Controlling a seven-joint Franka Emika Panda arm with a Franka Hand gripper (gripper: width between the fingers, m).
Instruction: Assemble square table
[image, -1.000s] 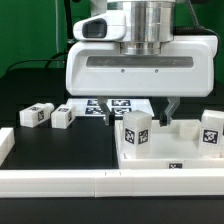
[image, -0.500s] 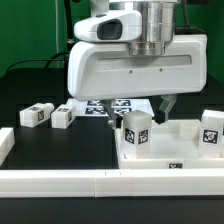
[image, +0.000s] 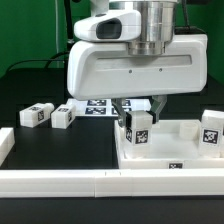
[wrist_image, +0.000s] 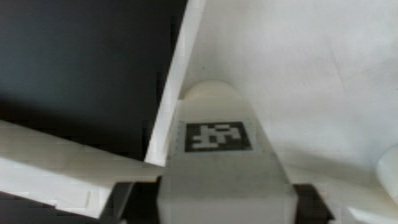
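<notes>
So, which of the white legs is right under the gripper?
The upright leg on the panel that the gripper straddles; the other three sit clear of it.

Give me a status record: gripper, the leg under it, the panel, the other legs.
gripper: low over the panel, fingers either side of the leg; closed on it
leg: upright at the panel's corner on the exterior view's left, tag visible; whether it is seated in a socket cannot be told
panel: flat on the table, exterior view's right
right leg: at the panel's right edge
outer leg: loose on the table, exterior view's left
inner leg: beside the outer leg
marker board: behind, flat on the table
</notes>
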